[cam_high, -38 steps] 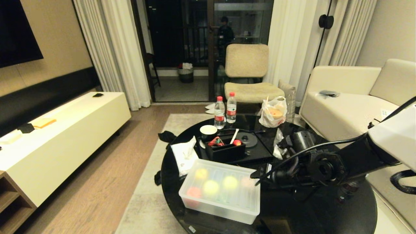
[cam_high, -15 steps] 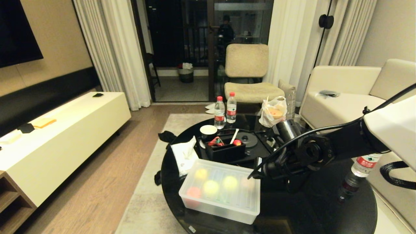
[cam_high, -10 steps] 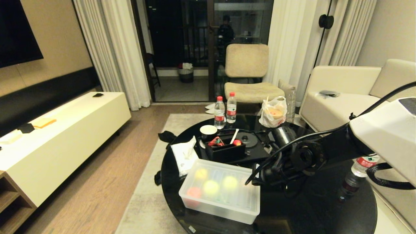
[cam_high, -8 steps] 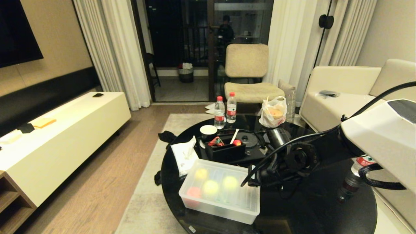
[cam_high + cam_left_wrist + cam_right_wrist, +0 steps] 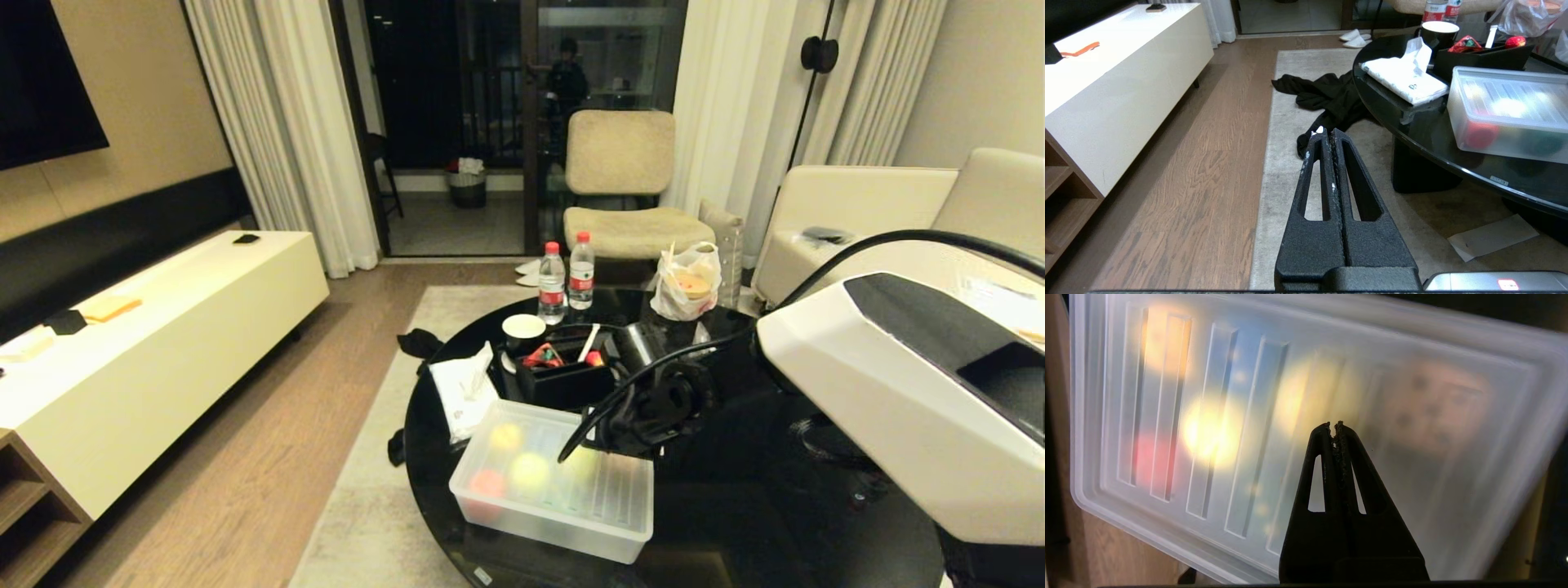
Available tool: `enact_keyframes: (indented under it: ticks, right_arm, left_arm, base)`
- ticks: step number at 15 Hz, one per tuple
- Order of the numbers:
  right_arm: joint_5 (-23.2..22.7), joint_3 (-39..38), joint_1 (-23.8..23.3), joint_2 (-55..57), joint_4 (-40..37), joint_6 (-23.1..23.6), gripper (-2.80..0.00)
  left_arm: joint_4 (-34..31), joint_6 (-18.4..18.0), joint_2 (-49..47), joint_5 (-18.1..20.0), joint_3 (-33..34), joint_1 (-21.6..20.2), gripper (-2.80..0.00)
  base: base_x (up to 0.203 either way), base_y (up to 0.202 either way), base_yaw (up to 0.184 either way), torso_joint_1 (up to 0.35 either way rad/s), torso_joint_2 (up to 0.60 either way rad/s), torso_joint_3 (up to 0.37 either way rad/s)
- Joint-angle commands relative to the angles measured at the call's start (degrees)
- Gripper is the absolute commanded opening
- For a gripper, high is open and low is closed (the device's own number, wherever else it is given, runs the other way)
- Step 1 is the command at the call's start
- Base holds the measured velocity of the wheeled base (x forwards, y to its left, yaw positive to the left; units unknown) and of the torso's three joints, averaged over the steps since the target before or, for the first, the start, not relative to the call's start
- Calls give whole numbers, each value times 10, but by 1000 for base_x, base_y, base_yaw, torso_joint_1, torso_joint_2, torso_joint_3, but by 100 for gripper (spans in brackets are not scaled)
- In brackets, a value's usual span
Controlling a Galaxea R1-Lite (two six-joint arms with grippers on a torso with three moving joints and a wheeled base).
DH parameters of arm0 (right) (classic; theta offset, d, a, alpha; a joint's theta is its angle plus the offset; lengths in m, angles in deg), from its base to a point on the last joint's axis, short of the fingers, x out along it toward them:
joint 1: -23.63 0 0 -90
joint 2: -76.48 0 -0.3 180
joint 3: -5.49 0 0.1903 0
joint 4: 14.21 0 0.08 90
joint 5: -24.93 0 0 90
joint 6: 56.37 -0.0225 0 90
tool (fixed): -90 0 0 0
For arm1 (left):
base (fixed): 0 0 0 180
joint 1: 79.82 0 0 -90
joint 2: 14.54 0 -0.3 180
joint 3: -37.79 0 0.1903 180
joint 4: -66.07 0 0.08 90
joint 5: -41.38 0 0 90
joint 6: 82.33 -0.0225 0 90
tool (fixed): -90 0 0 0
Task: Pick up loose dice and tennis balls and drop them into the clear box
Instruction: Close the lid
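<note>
- My right tool (image 5: 1334,426) hangs over the ribbed lid (image 5: 1241,388) of the clear box (image 5: 522,510), fingers pressed together, holding nothing.
- The box sits at the near edge of the round black counter (image 5: 735,523), lid on; tennis balls (image 5: 529,471) and dice (image 5: 1433,404) show blurred through it.
- My left tool (image 5: 1327,136) is closed and empty, low beside the counter over the rug (image 5: 1290,122).

Clear box (image 5: 522,510): translucent whitish tub, ribbed lid closed on top, lying flat, lower centre of head view. Tennis balls (image 5: 530,471) seen through lid as yellow-green blurs, beside red-orange die (image 5: 488,483); beige die (image 5: 1429,408) seen blurred under lid.
</note>
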Motion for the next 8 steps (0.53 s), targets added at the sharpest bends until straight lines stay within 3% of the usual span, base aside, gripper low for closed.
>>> enact_keyframes:
  ticks: [1, 8]
  right_arm:
    - [1, 8, 7, 22, 0, -1, -280]
    - [2, 7, 6, 38, 0, -1, -280]
  left_arm:
    - [0, 0, 0, 0, 1, 0, -280]
    - [0, 0, 0, 0, 1, 0, -280]
  base:
    - [0, 0, 0, 0, 0, 0]
    - [0, 0, 0, 0, 0, 0]
